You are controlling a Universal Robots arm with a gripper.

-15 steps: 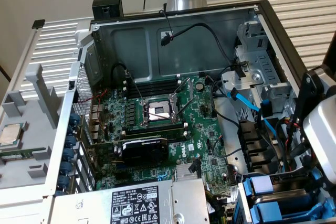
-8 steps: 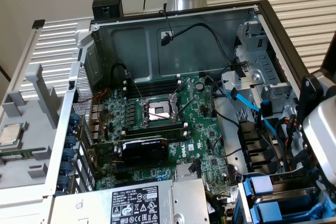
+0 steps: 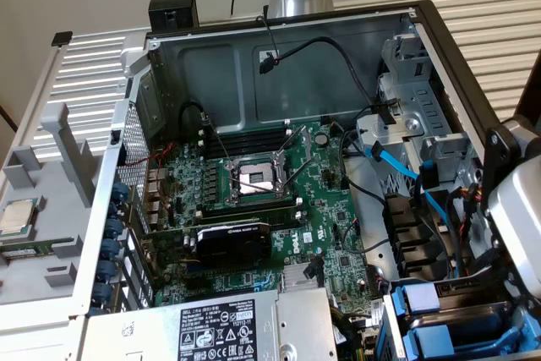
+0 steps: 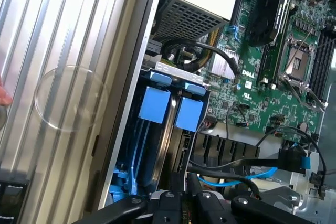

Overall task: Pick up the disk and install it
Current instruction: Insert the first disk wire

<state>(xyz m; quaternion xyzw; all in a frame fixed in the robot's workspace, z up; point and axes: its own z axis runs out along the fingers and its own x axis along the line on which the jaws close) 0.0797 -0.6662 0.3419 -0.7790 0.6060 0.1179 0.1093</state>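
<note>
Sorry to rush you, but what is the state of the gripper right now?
Gripper: open or closed cannot be told; it is close to the blue plastic drive carriers.

You had clear room above the motherboard (image 3: 325, 166), a graphics card (image 3: 232, 243) stood proud of it, blue cables (image 3: 397, 165) crossed the drive cage (image 3: 406, 99), two blue carriers (image 4: 155, 103) sat packed side by side against the case wall (image 4: 140, 77).
</note>
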